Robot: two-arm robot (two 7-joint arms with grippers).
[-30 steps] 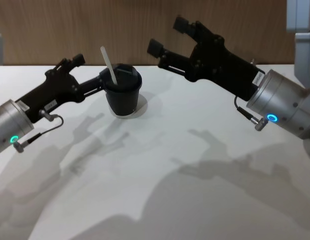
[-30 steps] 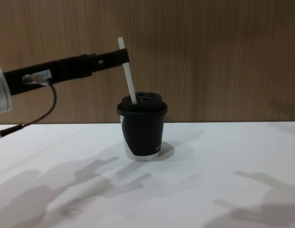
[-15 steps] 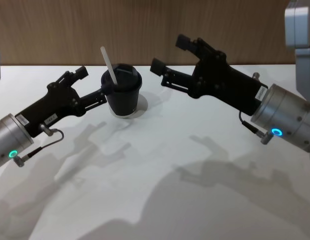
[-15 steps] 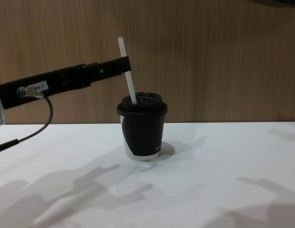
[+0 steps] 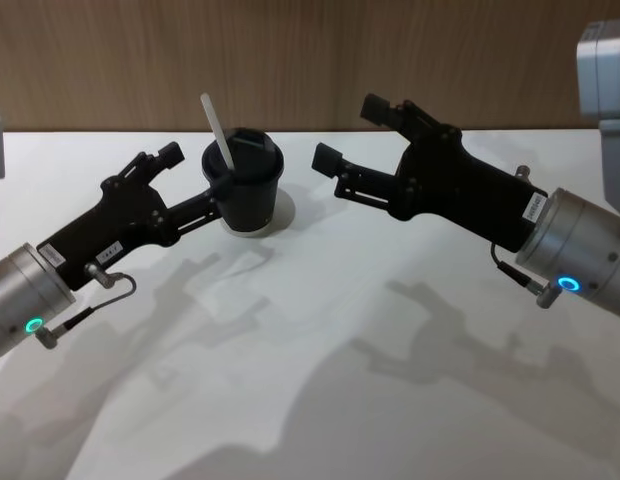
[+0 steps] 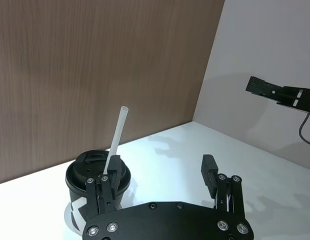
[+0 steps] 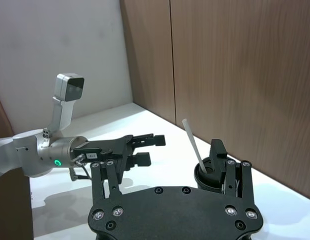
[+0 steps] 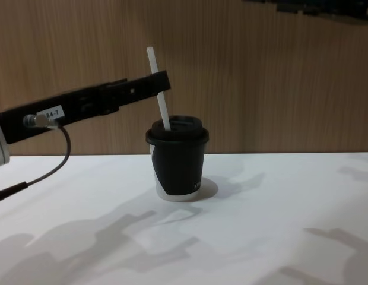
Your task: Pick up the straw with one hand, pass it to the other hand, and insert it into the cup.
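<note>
The straw (image 5: 218, 131) is already standing tilted in the lid of the cup (image 5: 247, 190), which is sitting on the white table (image 5: 320, 350) near the wooden wall; the left gripper (image 5: 195, 177) is hanging beside it with fingers spread, gripping nothing; to finish well, it should be drawing straight away without brushing the thin white tube. The right gripper (image 5: 356, 133) is hovering released, well apart; the cup is looking matte black, tapered, with a smooth plastic lid.

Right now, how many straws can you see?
1. The straw stands tilted in the cup lid, beside the open left gripper; none seen elsewhere on the table.
</note>
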